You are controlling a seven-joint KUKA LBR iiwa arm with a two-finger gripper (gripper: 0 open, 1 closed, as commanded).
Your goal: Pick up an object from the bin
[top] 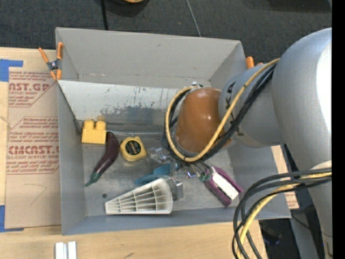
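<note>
Now at the reach step: my gripper [168, 171], fingers seemingly apart, hangs over the teal piece [156, 174] near the middle of the bin floor. Next, lower and close.

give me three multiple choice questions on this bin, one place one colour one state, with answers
1. Where in the grey metal bin lies the yellow plastic block? a) left, by the back wall b) right corner c) middle
2. What colour is the aubergine-shaped toy? a) green b) purple c) white
3. How is the white ribbed plastic cone? a) upright b) leaning on a wall c) lying on its side
Answers: 1a, it sits at the floor's left end under the back wall; 2b, its body is dark purple; 3c, its length rests along the floor.
</note>
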